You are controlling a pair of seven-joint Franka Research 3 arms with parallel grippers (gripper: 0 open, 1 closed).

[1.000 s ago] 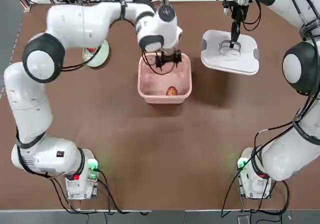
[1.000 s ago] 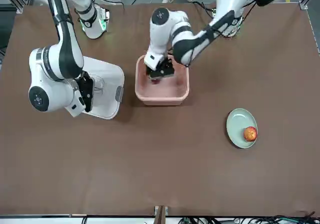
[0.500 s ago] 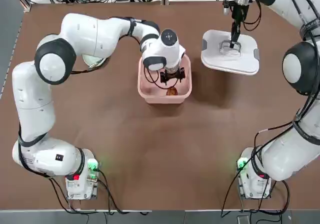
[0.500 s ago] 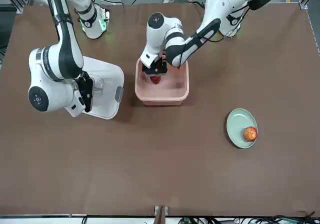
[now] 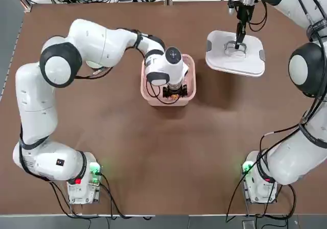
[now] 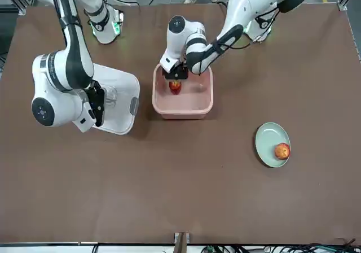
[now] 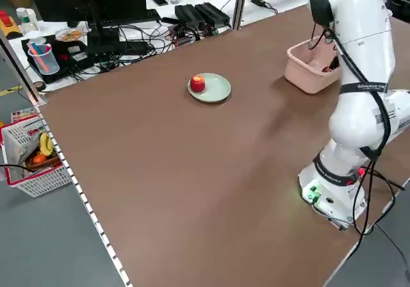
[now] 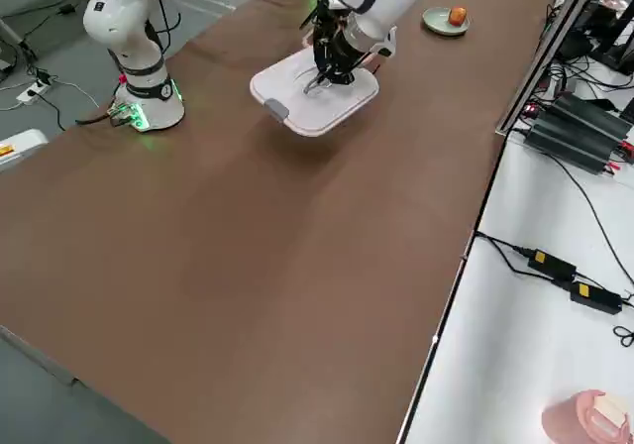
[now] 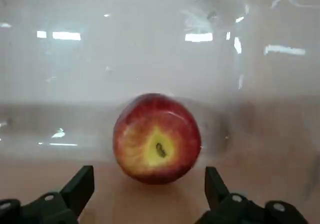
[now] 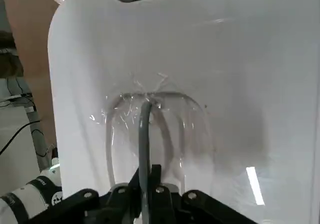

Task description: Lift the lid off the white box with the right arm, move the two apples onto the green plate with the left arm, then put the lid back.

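Two black fingers of my left gripper (image 9: 150,196) stand wide apart over the open pale pink rounded-square plastic tub (image 6: 183,101), nothing between their pads. Ahead of those fingertips, centred on the gap and apart from both of them, a small round red apple with a yellow patch round its stem (image 9: 157,139) sits inside the tub, on its floor. The tub's walls surround the spot these fingers face, and the big white jointed left arm (image 5: 62,63) reaches over one edge of the tub to bring them there. Well apart from the left fingers, on the tabletop beyond the tub's left-arm side, is the small round mint-green plate with a raised rim (image 6: 265,141), and a second red-and-orange apple (image 6: 282,151) rests on it, near its rim. On the opposite side of the tub, my right gripper (image 10: 145,184) has its slim dark fingers closed on the looped grey-white handle (image 10: 144,149), which runs up between them. Beneath those fingers spreads the white rounded-square plastic lid with two grey side clips (image 5: 225,63), off the tub and beside it; it hangs above the brown table (image 6: 169,191). Both the lid and the right fingers are well apart from the left fingers.
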